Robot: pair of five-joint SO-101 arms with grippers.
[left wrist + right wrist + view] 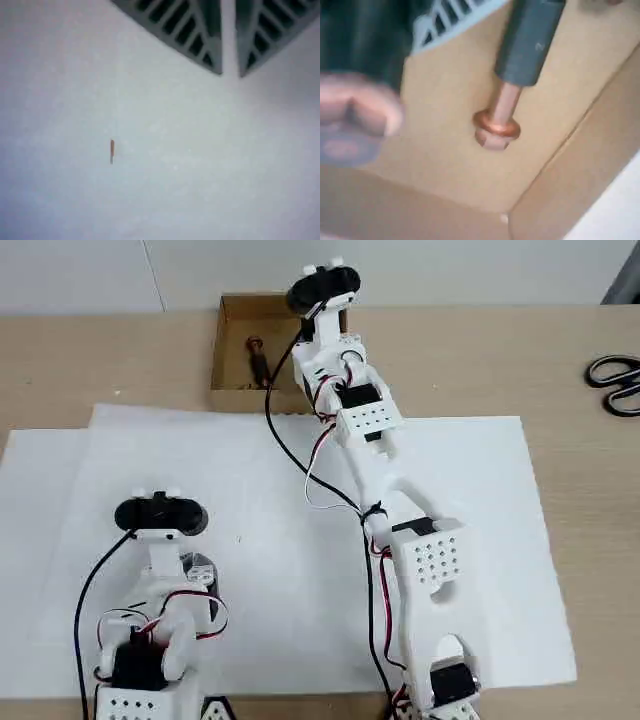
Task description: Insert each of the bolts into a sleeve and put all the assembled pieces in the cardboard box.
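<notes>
The cardboard box (230, 395) stands at the table's far edge. On its floor lies an assembled piece (257, 358), a copper bolt in a dark sleeve (512, 85). My right arm (365, 420) stretches to the box, its wrist over the right part of the box. Close to the right wrist camera hangs a second dark sleeve with a blurred bolt head (352, 120), held beside a grey ribbed finger (450, 22) above the box floor. My left gripper (231, 72) hovers over the white paper, shut with nothing in it.
A large white paper sheet (300, 570) covers the table's middle and carries a tiny brown speck (111, 150). Scissors (615, 385) lie at the far right edge. The left arm (160, 540) is folded at the near left.
</notes>
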